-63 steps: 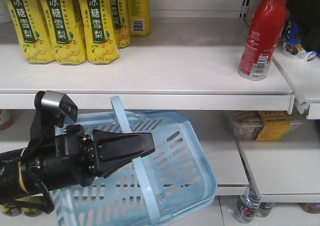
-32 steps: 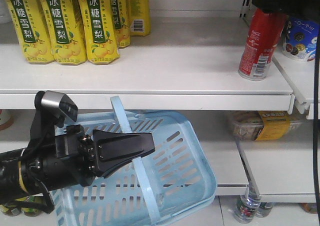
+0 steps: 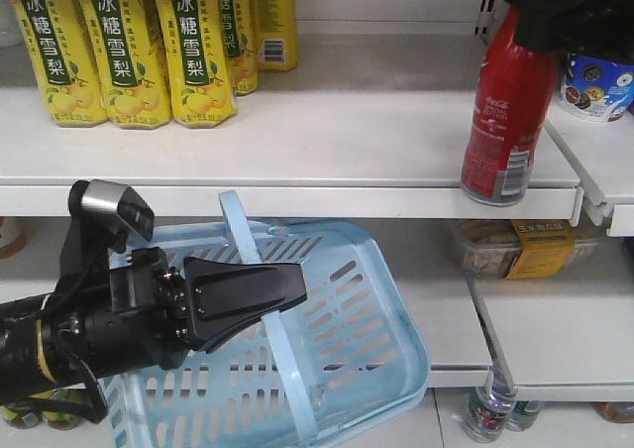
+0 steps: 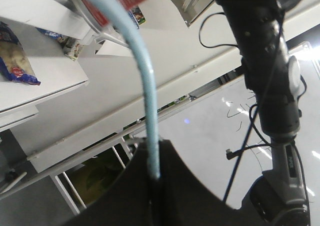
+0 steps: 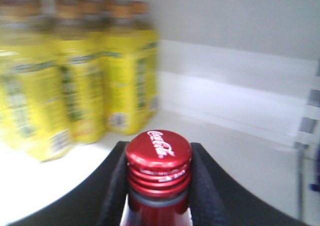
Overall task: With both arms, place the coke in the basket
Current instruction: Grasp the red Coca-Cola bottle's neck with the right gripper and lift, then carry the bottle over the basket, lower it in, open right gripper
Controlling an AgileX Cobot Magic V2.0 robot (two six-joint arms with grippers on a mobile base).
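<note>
Front view – coke: the red Coca-Cola bottle [image 3: 503, 111] is at the right end of the upper shelf [image 3: 327, 141], leaning slightly, its base at the front lip; I cannot tell whether it rests on the board
Front view – right gripper: the right gripper [image 3: 530, 14] is a black mass over the bottle's neck; the cap is hidden under it
Front view – basket: the pale blue shopping basket [image 3: 367, 339] hangs tilted below the shelf and to the left of the bottle; the shelf lip lies between them
Front view – left gripper: the left gripper [image 3: 248, 294] is clamped on the hoop handle [image 3: 238, 230], which crosses the basket's mouth
Front view – neighbours: yellow pear-drink bottles [image 3: 129, 52] stand upper left, well apart from the coke; a printed cup [image 3: 594, 83] sits just beside it on the right; a snack packet [image 3: 520, 250] lies on the shelf beneath
Left wrist view – handle: the blue hoop runs down between the black jaws, pinched there; the bottle's red body and silvery base show behind its upper end
Left wrist view – right arm: the right arm [image 4: 270, 86] reaches up with cables trailing
Right wrist view – cap: the red cap [image 5: 158, 151] with white script sits between the two black jaws, which press on the neck from either side
Right wrist view – background: the yellow bottles are blurred to the left
</note>
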